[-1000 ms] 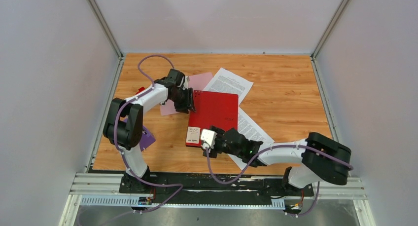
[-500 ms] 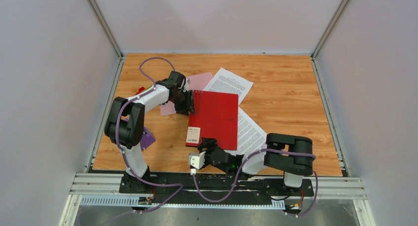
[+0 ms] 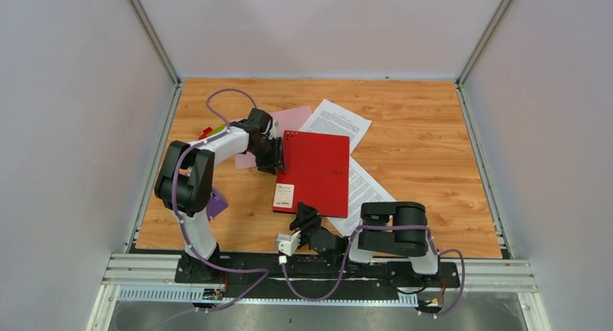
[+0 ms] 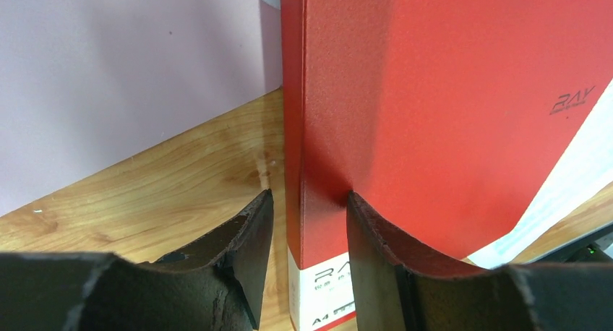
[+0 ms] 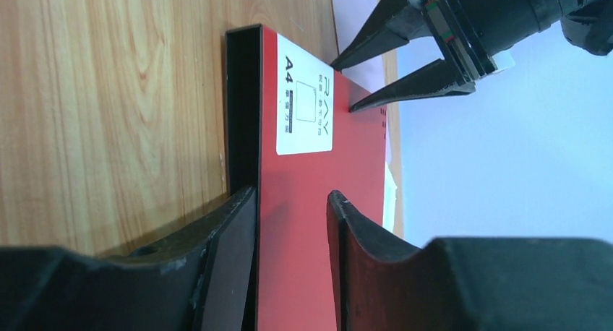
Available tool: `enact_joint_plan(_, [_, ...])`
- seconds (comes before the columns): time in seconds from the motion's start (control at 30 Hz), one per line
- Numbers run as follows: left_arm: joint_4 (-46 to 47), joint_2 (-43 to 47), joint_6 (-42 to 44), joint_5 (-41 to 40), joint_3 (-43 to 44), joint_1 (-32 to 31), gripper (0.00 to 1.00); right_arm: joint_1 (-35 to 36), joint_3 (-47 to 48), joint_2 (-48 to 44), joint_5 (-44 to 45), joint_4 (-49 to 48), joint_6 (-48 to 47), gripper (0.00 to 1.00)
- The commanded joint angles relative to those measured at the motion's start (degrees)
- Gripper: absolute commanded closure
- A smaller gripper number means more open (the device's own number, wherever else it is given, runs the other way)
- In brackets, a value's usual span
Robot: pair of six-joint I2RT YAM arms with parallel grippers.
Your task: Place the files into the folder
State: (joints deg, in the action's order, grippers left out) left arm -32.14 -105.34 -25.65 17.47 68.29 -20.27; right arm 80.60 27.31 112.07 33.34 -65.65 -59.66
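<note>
The red folder (image 3: 312,173) lies flat, cover up, at the centre of the top view on the wooden worktop (image 3: 426,129). The files lie outside it, partly underneath. The upper sheet (image 3: 338,120) sticks out past its top edge and the lower sheet (image 3: 367,190) past its right edge. A pink sheet (image 3: 293,118) shows at the folder's upper left.

The left hand (image 3: 278,152) is at the middle of the folder's left edge. Its fingers are spread astride the spine edge, one tip against the red cover. The right hand (image 3: 303,215), just below the folder's bottom edge, is spread too. The labelled spine end (image 3: 284,195) sits ahead of its gap. A purple object (image 3: 215,202) lies at the left.
</note>
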Motion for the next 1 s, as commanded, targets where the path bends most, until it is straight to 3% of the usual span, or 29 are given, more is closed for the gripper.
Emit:
enact_joint_plan(0.0, [1.84, -0.07, 0.18, 0.92, -1.56, -0.12, 0.51, 0.16, 1.26, 6.14, 6.55, -16.54, -10.81, 0.60])
enact_joint_plan(0.13, [2.66, 0.30, 0.07, 1.70, -3.13, -0.12, 0.52, 0.90, 1.53, 9.32, 8.86, -25.49, -20.90, 0.69])
enact_joint_plan(0.27, [3.51, 0.73, -0.14, 2.37, -4.31, -0.17, 0.53, 1.35, 1.57, 7.47, 7.91, -24.54, -27.83, 0.80])
enact_joint_plan(0.4, [3.80, 0.74, -0.19, 2.24, -5.13, -0.20, 0.56, 0.93, 2.56, 4.96, 7.39, -22.83, -36.71, 0.80])
enact_joint_plan(0.63, [3.94, 0.73, -0.04, 2.18, -5.84, -0.21, 0.61, -0.80, 3.80, 2.12, 7.57, -18.75, -41.60, 0.55])
enact_joint_plan(0.8, [3.83, 0.71, 0.48, 1.44, -6.34, -0.20, 0.61, -2.51, 3.55, 1.99, 9.27, -25.28, -44.51, 0.43])
enact_joint_plan(0.97, [4.35, 0.57, 0.25, 1.63, -6.81, -0.21, 0.62, -3.58, 3.61, 0.32, 10.55, -25.68, -43.25, 0.33])
